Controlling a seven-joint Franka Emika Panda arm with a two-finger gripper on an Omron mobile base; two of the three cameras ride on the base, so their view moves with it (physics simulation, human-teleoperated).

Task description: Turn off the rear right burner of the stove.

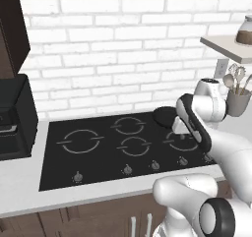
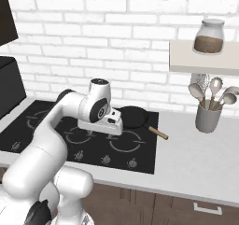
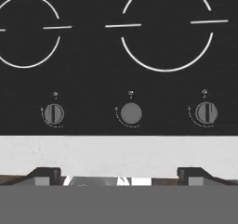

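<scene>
Hand view puts our gripper (image 3: 119,174), fingers wide apart and empty, over the stove (image 3: 93,79) front edge, centred on the middle knob (image 3: 131,113). The rear right burner (image 1: 165,116) sits at the back right corner. We'd confirm that knob, probably the right one, before closing squarely.

Knobs (image 3: 130,113) line the stove's (image 1: 98,157) front edge.

I see the stove (image 1: 98,155) as glossy black glass; its knobs (image 3: 131,113) look matt grey; the table (image 2: 196,158) is smooth pale stone; far wall (image 1: 113,44) rough white brick.
</scene>
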